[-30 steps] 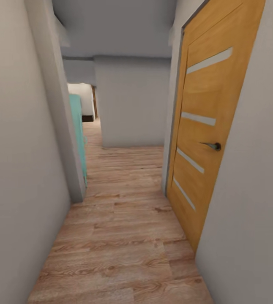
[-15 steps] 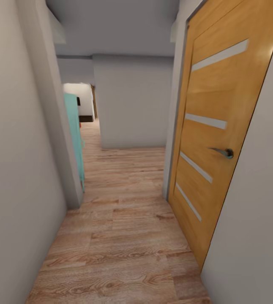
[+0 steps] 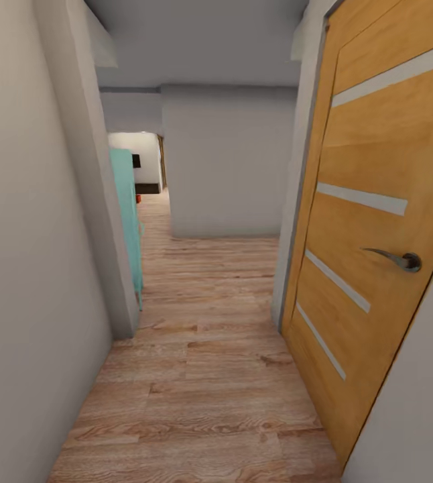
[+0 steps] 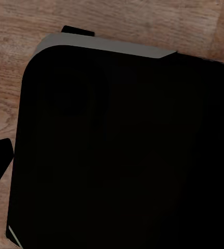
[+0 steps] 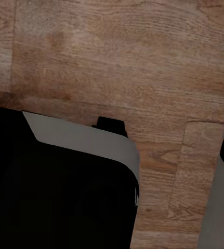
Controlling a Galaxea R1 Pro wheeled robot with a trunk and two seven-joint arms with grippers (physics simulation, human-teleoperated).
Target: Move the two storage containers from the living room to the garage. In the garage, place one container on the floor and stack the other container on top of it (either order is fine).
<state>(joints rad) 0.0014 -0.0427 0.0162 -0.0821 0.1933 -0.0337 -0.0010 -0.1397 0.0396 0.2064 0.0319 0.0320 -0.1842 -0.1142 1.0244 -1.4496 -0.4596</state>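
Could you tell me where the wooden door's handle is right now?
In the head view, the handle sits on the orange wooden door at the corridor's right side.

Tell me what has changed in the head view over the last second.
The camera has moved forward along the hallway, not the things in it. The wooden door on the right looms larger, and its handle has slid right and lower in the picture. The turquoise panel past the left wall corner sits closer. Door shut, plank floor and grey end wall as before. Nothing gripped or released.
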